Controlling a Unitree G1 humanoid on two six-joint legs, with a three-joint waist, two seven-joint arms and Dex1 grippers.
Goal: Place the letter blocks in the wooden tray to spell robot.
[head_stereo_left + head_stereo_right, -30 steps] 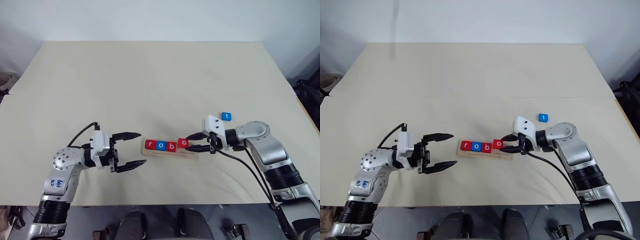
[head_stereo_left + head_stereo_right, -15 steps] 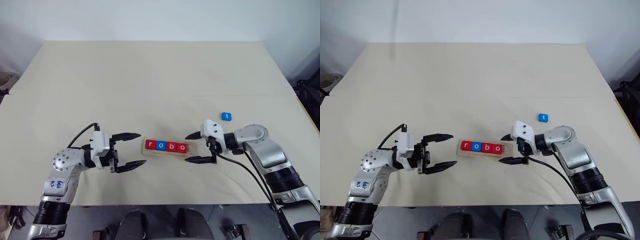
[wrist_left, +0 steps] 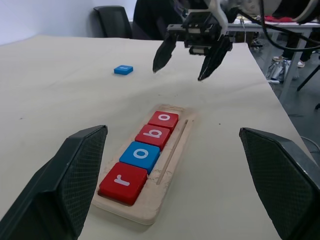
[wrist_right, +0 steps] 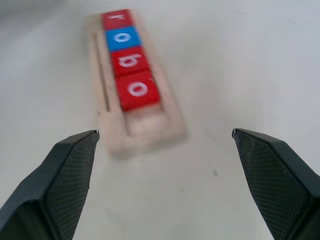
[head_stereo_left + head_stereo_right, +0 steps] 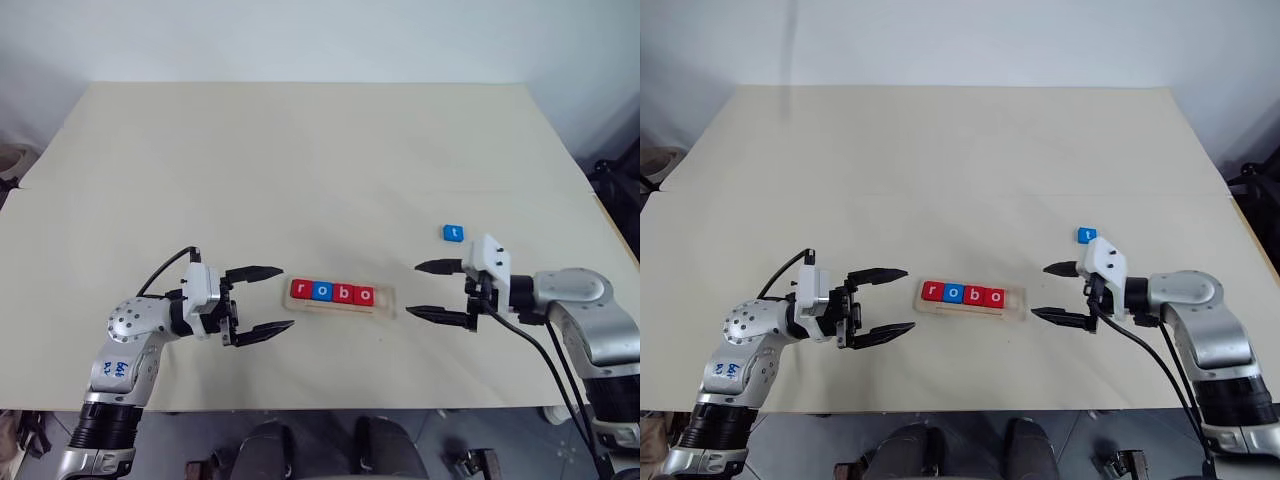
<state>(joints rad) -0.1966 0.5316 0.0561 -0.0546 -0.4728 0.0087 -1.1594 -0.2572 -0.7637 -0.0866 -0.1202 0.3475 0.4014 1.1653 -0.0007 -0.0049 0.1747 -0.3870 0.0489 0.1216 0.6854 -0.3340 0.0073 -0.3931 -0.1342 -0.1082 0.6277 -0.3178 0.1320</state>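
Left gripper (image 5: 258,301): fingers spread wide, pointing level toward the robot's right, low over the table; forearm bent in from the left. Right gripper (image 5: 436,290): fingers likewise spread wide, empty, pointing toward the robot's left and slightly downward; right elbow out to the side.

Pale wooden tray (image 5: 340,307) holds glossy blocks (image 5: 333,293).

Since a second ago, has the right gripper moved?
Yes. The right gripper has backed away from the wooden tray toward the robot's right, leaving the second red o block in it, and now stands open, clear of the tray's end.
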